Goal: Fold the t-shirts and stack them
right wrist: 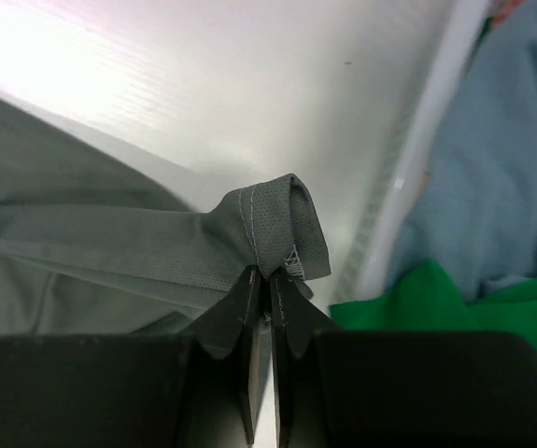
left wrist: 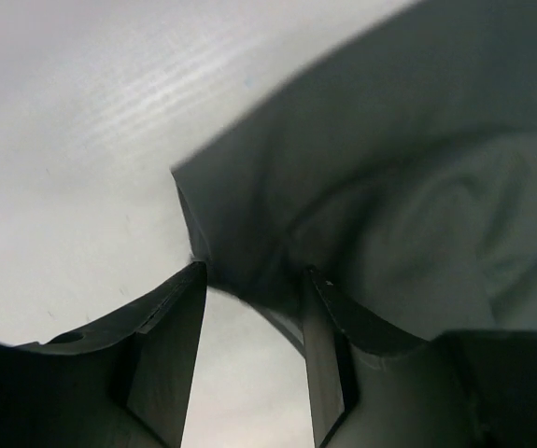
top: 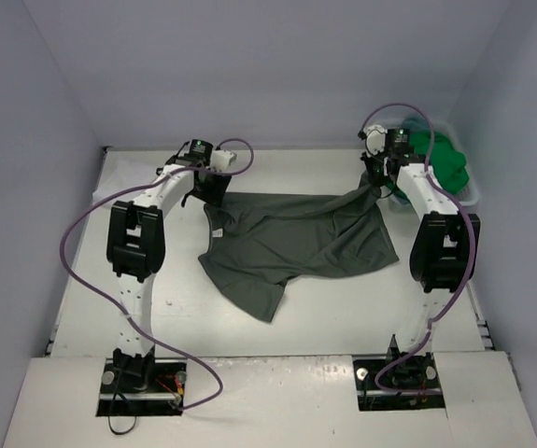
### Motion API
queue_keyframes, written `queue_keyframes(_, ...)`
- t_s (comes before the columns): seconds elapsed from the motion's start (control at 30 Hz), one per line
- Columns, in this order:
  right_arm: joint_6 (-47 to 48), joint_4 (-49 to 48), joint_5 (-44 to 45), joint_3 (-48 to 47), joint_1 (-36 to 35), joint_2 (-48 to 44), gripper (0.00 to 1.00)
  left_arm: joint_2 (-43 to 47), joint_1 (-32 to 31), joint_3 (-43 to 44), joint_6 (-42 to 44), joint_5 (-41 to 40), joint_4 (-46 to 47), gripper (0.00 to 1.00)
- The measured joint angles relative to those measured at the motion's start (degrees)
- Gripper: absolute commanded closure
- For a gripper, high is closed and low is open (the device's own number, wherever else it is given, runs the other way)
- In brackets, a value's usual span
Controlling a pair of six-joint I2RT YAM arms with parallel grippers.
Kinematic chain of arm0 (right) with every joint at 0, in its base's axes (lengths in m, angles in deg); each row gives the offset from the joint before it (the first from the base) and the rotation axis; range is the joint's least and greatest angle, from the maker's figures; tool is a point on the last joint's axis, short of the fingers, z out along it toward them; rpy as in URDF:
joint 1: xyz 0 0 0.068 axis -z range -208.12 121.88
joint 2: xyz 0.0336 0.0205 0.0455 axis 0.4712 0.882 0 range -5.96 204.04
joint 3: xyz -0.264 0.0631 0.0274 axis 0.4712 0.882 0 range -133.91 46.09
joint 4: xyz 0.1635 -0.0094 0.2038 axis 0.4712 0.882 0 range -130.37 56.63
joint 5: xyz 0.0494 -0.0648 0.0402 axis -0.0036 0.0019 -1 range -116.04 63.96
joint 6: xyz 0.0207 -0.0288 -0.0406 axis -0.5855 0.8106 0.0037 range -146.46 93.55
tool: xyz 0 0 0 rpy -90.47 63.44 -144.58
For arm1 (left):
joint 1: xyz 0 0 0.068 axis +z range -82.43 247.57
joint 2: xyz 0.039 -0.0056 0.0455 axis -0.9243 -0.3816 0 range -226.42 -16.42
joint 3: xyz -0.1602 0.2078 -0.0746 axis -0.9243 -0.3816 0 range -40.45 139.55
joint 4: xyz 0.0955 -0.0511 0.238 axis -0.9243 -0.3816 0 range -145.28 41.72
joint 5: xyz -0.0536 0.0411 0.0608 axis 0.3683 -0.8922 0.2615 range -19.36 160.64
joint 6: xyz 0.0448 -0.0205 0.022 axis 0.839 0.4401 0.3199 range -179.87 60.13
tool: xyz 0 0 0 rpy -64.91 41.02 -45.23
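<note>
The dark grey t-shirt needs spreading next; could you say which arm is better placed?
Right, probably: the right gripper is shut on the dark grey t-shirt, at its hem; the left gripper stands open.

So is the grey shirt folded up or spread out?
Spread out. The grey t-shirt lies open and rumpled across the table, with no neat fold. The right gripper pinches one edge.

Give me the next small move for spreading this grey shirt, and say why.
Probably keep the right gripper shut on its corner and close the left one on the shirt's left end. The left gripper stands open, the dark grey shirt loose at its tips, while the right one is shut on a bunched hem beside the basket, so only that side is held for spreading.
</note>
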Motion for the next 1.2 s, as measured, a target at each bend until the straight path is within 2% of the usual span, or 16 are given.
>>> queue_keyframes(0.2, 0.0, -1.7, 4.8, -2.2, 0.7, 0.8, 1.00, 11.8, 0.0, -8.2, 1.6, 3.4, -0.1, 0.60)
queue_keyframes(0.37, -0.1, -2.8, 6.9, -3.2, 0.9, 1.7, 1.00, 21.0, -0.1, -10.7, 2.7, 5.4, -0.1, 0.60)
queue_keyframes(0.47, -0.2, -2.7, 7.1, -3.2, 1.0, 2.4, 1.00, 23.5, -0.4, -11.7, 2.8, 7.9, -0.3, 0.60)
queue_keyframes(0.63, -0.7, -2.8, 7.1, -3.3, 1.0, 2.6, 1.00, 22.3, -2.6, -15.3, 2.7, 10.5, -0.3, 0.60)
queue_keyframes(0.83, -1.1, -2.7, 7.0, -3.3, 1.0, 2.6, 1.00, 15.5, -5.8, -17.6, 2.5, 12.0, -0.1, 0.60)
queue_keyframes(1.2, -1.4, -2.7, 5.0, -3.2, 1.0, 2.6, 1.00, 10.6, -6.1, -17.7, 0.9, 12.1, 2.2, 0.60)
